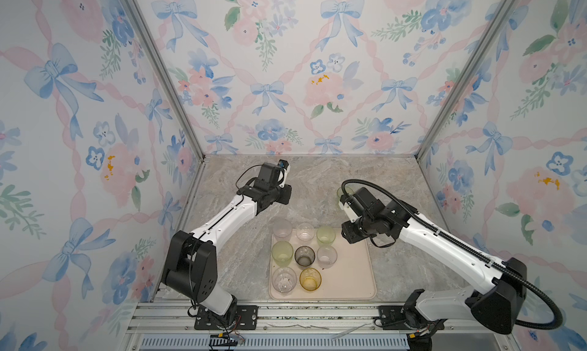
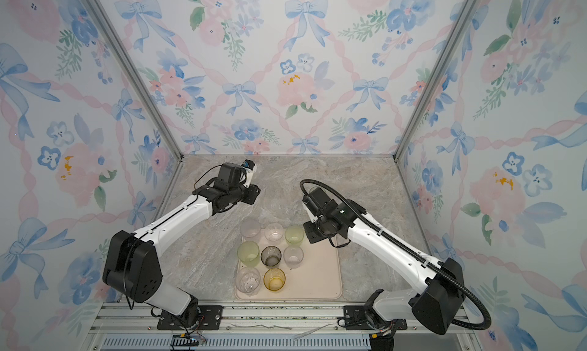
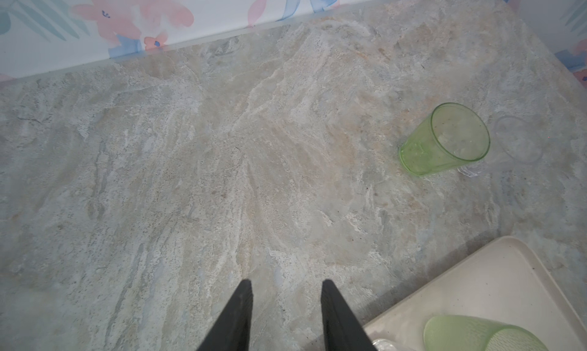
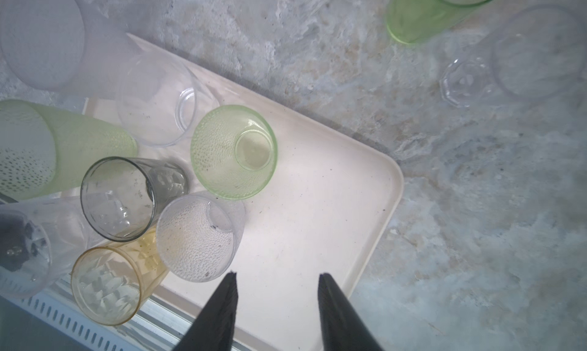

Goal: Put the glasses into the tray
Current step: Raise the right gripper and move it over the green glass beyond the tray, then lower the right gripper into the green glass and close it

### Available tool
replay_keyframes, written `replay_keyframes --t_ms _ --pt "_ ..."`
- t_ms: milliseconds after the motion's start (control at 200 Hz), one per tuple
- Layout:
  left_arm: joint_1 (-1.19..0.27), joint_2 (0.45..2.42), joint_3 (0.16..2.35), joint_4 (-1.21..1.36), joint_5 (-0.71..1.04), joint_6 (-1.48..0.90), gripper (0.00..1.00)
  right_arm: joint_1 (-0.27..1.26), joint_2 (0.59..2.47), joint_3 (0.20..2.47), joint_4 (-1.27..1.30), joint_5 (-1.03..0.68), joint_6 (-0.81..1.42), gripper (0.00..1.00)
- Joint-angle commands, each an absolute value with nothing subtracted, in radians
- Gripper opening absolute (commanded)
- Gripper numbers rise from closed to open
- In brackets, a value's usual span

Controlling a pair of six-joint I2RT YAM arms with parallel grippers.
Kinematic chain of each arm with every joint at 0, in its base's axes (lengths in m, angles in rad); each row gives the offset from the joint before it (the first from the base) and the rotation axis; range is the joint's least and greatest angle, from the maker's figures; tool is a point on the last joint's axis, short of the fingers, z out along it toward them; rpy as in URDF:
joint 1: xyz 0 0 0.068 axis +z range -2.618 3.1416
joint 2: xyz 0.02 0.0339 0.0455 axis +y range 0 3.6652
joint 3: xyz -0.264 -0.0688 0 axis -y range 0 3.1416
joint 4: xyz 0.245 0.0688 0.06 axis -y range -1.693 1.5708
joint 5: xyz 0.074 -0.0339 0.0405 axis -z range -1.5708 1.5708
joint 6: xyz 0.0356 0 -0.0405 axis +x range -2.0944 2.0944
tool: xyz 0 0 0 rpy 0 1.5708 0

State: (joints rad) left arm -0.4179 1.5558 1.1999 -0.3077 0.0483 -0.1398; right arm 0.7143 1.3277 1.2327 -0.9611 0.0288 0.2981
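Mostly done: eight glasses (image 1: 305, 255) sit in the tray (image 1: 349, 279). A green glass (image 3: 444, 140) and a clear glass (image 4: 508, 57) wait on the counter (image 3: 222, 143) past its far edge. Both jaws apart, empty.

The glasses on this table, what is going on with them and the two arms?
The robot is collecting glasses into the cream tray. Most stand there already, among them the amber glass and the grey glass. A green glass and a clear glass wait on the table. The left gripper is open over bare table, the right gripper open over the tray; neither holds anything.
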Motion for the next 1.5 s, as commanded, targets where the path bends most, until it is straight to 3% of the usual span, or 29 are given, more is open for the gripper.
replay_keyframes --t_ms 0,590,1496 --pt "-0.41 1.566 1.211 -0.298 0.032 -0.135 0.4 0.658 1.308 1.282 -0.985 0.02 0.259 0.45" --pt "-0.413 1.548 1.172 -0.293 0.03 -0.148 0.4 0.343 1.511 1.437 -0.85 -0.013 0.184 0.43" --pt "-0.413 1.572 1.174 -0.288 0.028 -0.132 0.39 0.282 2.072 1.84 -0.864 0.007 0.077 0.28"
